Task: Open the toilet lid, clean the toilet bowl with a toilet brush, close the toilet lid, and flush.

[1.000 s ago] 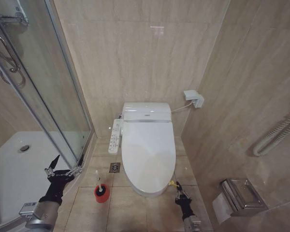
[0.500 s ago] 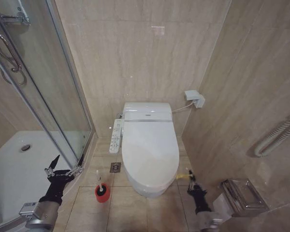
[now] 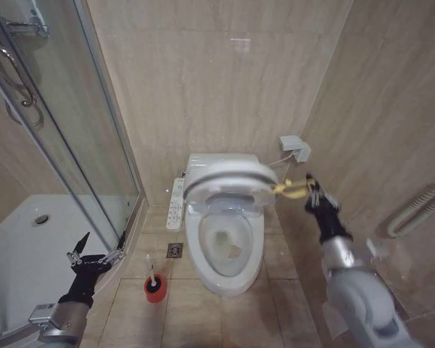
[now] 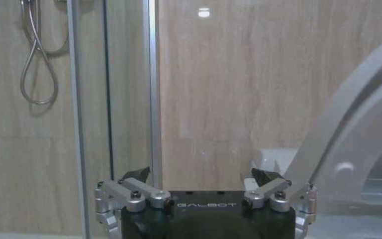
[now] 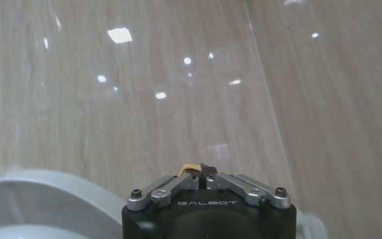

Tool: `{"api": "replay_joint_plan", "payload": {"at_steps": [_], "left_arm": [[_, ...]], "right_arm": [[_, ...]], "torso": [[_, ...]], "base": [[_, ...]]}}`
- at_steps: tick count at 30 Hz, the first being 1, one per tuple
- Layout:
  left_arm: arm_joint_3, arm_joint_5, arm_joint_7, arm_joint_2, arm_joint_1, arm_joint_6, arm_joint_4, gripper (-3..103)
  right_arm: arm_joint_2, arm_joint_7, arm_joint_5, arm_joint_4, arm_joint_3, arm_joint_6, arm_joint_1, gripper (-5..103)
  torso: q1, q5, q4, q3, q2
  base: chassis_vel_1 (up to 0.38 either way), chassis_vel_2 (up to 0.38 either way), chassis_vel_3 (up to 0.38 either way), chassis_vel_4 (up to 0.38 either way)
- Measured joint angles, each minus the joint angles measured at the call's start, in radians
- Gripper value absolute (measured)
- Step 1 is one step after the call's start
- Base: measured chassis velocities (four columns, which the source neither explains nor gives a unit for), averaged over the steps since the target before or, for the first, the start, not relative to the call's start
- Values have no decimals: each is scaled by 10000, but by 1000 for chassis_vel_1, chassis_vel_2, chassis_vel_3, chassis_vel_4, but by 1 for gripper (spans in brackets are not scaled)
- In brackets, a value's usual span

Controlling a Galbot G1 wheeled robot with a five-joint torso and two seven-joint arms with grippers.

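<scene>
The lid (image 3: 228, 183) is now raised about halfway, tilted back toward the tank, where a second ago it lay flat and shut over the toilet. With it comes up the ring seat, which hangs just beneath it. That change exposes the bowl (image 3: 225, 250): a white oval basin at 6 o'clock of the lid, its inside brownish, with a little water and a pale patch at the bottom. So the opening step looks well under way but not finished; the lid has not yet come to rest against the tank.

The right hand (image 3: 299, 190) has climbed from floor level beside the toilet's front to 3 o'clock of the lid, fingers pressed together on a yellow tie (image 3: 283, 189) that runs to the lid's edge. The right wrist view shows the fingers closed on a scrap of that yellow.

The left hand (image 3: 96, 254) has not moved: it hangs by the shower door, at 9 o'clock of the bowl, fingers spread and empty.

At 8 o'clock of the bowl, on the floor tiles, stands the small red holder (image 3: 154, 288), with the brush (image 3: 149, 271) upright in it, white handle sticking up, untouched.
</scene>
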Motion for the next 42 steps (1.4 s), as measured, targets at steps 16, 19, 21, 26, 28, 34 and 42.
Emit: {"api": "replay_joint_plan", "payload": {"at_steps": [16, 19, 21, 26, 28, 34, 42], "left_arm": [[0, 0, -2, 0, 0, 0, 0, 100], [0, 0, 0, 0, 2, 0, 0, 100], [0, 0, 0, 0, 0, 0, 0, 100], [0, 0, 0, 0, 0, 0, 0, 100], [-1, 0, -2, 0, 0, 0, 0, 100], [0, 0, -1, 0, 0, 0, 0, 100], [0, 0, -1, 0, 0, 0, 0, 100]], "right_arm": [[642, 1021, 1277, -2018, -1089, -575, 4195, 1], [997, 787, 930, -3097, -1479, -163, 5548, 1], [1190, 687, 713, -3656, -1667, 60, 6021, 1], [1760, 63, -161, -5689, -2169, 936, 7508, 1], [1939, -172, -442, -6604, -2338, 1260, 8227, 1], [2291, -777, -1172, -8819, -2796, 2111, 9728, 1], [2519, -1072, -1808, -10340, -3078, 2571, 10537, 1]], "torso": [[-3, -1, -7, -2, 2], [-2, -1, -7, -1, 2], [-3, -3, -9, -2, 2], [-5, -3, -19, -4, 4], [-4, -2, -15, -4, 3], [-3, -3, -13, -4, 4], [-6, -5, -13, -8, 6]], "base": [[0, 0, 0, 0], [0, 0, 0, 0], [0, 0, 0, 0], [0, 0, 0, 0], [0, 0, 0, 0], [0, 0, 0, 0], [0, 0, 0, 0]]}}
